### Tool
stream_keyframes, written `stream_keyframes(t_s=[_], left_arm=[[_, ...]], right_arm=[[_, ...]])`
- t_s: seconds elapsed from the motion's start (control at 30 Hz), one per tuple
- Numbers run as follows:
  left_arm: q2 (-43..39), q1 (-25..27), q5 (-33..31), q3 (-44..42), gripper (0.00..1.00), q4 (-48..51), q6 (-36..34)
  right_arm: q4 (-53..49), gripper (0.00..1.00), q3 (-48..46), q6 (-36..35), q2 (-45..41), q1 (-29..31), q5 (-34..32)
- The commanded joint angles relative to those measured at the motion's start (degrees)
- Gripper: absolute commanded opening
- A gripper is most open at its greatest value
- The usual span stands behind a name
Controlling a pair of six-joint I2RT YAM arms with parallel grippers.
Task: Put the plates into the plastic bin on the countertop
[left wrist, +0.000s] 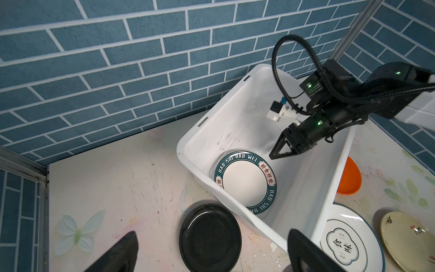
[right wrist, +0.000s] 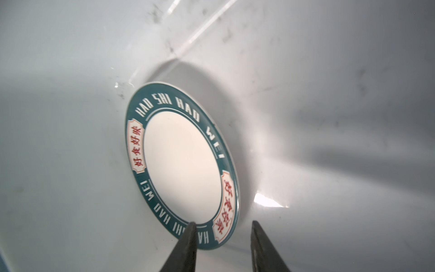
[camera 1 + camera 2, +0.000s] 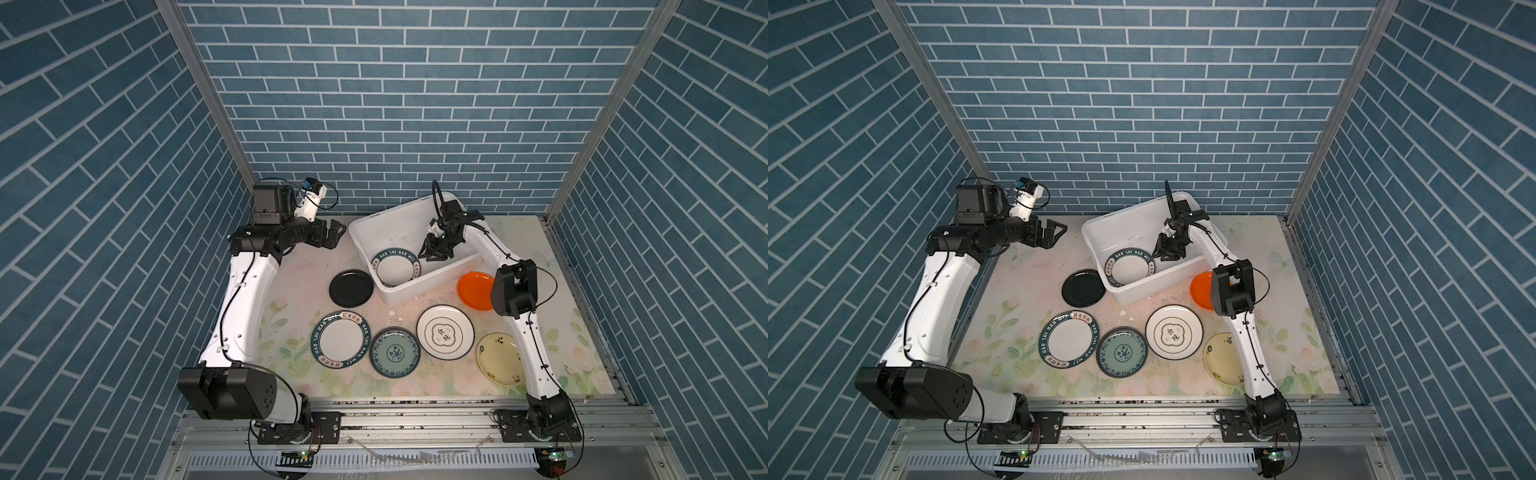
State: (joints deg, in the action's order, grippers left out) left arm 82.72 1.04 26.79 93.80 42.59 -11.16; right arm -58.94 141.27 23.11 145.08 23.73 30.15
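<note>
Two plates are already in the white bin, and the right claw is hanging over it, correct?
Not quite. Only one plate, the one with lettering round its rim, lies in the bin; both top views show it. The right claw does hang over the bin.

Mock kitchen rig, brick-print walls [image 3: 395, 104], floral countertop [image 3: 301, 266]

"HAO SHI HAO WEI" on bin plate [image 2: 181, 164] and countertop plate [image 3: 340, 340]; "食味" on emblem plate [image 3: 444, 332]
</note>
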Motion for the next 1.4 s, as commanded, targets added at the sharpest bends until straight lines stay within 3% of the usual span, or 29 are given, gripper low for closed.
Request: stream_keyframes(t_s=[0.0, 0.2, 0.4, 0.53, 0.8, 1.03, 1.37], left_arm=[[-1.18, 0.28, 0.11, -0.64, 1.00, 0.11, 0.00], [-0.80, 0.28, 1.32, 0.13, 0.99, 0.70, -1.62], [-0.72, 0.28, 3.14, -0.41, 1.00, 1.31, -2.47], [-0.19, 0.36, 3.47, -0.54, 1.00, 1.71, -2.64], [0.34, 0.72, 3.90, -0.77, 1.00, 2.64, -2.54], [0.78, 1.31, 4.24, -0.20, 1.00, 2.68, -2.94], [0.52, 3.88, 3.63, -0.36, 1.00, 3.35, -4.70]], right_arm=[[0.40, 0.39, 1.40, -2.37, -9.77, -0.41, -4.88], [5.78, 0.39, -8.83, -1.94, -23.03, -0.92, -5.98], [18.08, 0.40, -35.60, 2.15, -42.33, -2.89, -3.10], [26.89, 0.47, -55.65, 7.46, -55.78, -4.75, -3.20], [25.19, 0.47, -76.94, 9.62, -74.03, -5.61, -9.91], [29.11, 0.45, -92.11, 14.87, -82.05, -6.92, -11.23], [32.50, 0.39, -100.02, 14.30, -79.05, -9.22, -8.93]])
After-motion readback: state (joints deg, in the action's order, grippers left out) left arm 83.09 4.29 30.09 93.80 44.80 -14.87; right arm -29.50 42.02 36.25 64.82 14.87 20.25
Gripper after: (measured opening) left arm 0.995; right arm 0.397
